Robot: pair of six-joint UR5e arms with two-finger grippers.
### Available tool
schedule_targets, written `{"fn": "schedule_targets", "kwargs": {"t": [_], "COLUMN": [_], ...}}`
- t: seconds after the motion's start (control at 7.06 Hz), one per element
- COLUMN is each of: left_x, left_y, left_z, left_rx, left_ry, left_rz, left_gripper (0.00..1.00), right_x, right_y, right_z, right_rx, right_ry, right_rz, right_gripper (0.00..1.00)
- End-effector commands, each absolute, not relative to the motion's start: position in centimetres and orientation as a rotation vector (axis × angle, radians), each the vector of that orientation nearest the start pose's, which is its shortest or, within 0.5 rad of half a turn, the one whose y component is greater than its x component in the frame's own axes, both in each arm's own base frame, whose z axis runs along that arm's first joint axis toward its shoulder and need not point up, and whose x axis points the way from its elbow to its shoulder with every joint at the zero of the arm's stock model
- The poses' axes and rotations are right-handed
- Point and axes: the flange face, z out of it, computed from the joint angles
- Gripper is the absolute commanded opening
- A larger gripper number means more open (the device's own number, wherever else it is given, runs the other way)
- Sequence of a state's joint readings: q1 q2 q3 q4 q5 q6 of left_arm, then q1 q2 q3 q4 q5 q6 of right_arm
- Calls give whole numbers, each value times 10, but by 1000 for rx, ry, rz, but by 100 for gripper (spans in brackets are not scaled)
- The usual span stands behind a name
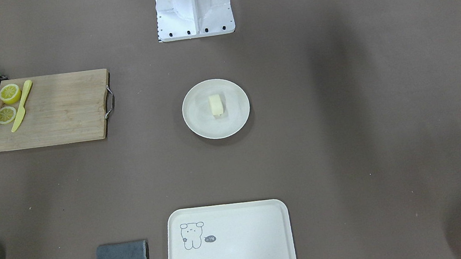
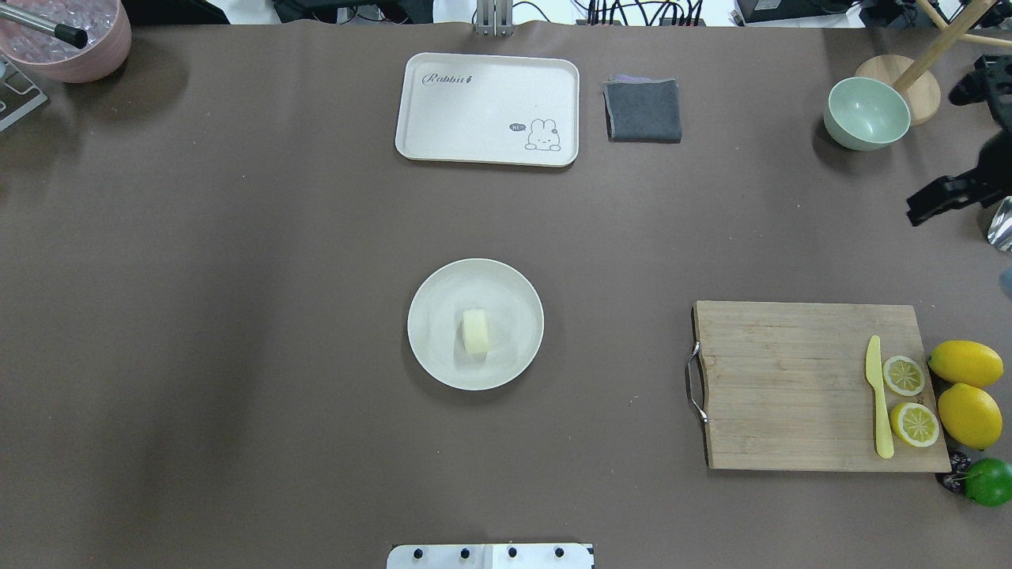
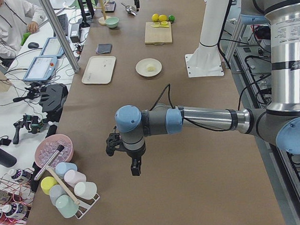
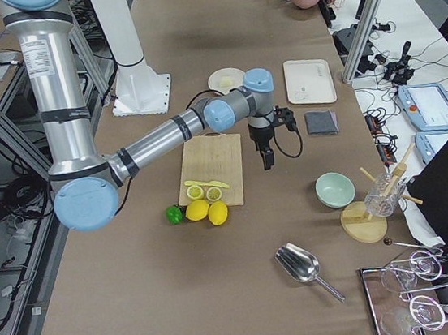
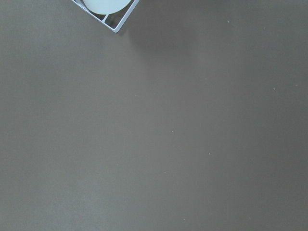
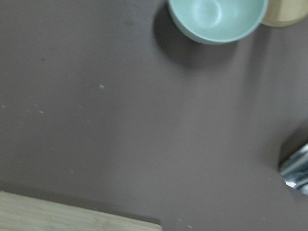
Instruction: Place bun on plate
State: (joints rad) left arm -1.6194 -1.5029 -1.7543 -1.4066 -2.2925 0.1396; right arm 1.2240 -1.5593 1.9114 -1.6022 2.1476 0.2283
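The pale cream bun (image 2: 475, 331) lies on its side near the middle of the round off-white plate (image 2: 431, 348), at the table's centre in front of the robot base; bun (image 1: 215, 105) and plate (image 1: 194, 123) also show in the front-facing view. Neither gripper is near them. My left gripper (image 3: 135, 168) hangs fingers-down above bare table towards the cup rack end; it shows only in the exterior left view, so I cannot tell its state. My right gripper (image 4: 266, 161) hangs between the cutting board and the green bowl; its dark body (image 2: 945, 197) is cut by the frame edge, state unclear.
A wooden cutting board (image 2: 791, 379) carries two lemon slices and a yellow knife (image 2: 877, 395), with whole lemons (image 2: 966, 363) and a lime beside it. A cream tray (image 2: 486, 95), grey cloth (image 2: 643, 111), green bowl (image 2: 866, 114) and pink bowl (image 2: 79, 47) line the far side.
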Motion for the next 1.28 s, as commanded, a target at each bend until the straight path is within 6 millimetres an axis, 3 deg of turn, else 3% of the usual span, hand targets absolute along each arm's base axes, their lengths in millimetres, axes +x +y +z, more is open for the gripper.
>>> {"fn": "schedule_targets", "kwargs": {"t": [0.0, 0.14, 0.42, 0.71, 0.85, 1.13], "left_x": [-88, -88, -88, -86, -86, -85], "left_y": [-453, -454, -455, -460, -462, -463], "left_z": [620, 618, 617, 613, 610, 607], "left_rx": [22, 29, 35, 40, 47, 51], "left_ry": [724, 723, 722, 722, 721, 723], "left_rz": [72, 75, 79, 87, 91, 94], "left_gripper": [98, 98, 98, 98, 98, 98], "right_x": [47, 64, 83, 85, 86, 95], "right_y": [-443, -422, -363, -365, -377, -372], "right_z": [552, 563, 620, 628, 638, 645], "right_rx": [176, 113, -46, -58, -48, -16], "right_ry": [-718, -725, -723, -732, -725, -712], "right_rz": [-178, -119, -11, 2, 4, 7], "right_gripper": [100, 100, 100, 100, 100, 100]}}
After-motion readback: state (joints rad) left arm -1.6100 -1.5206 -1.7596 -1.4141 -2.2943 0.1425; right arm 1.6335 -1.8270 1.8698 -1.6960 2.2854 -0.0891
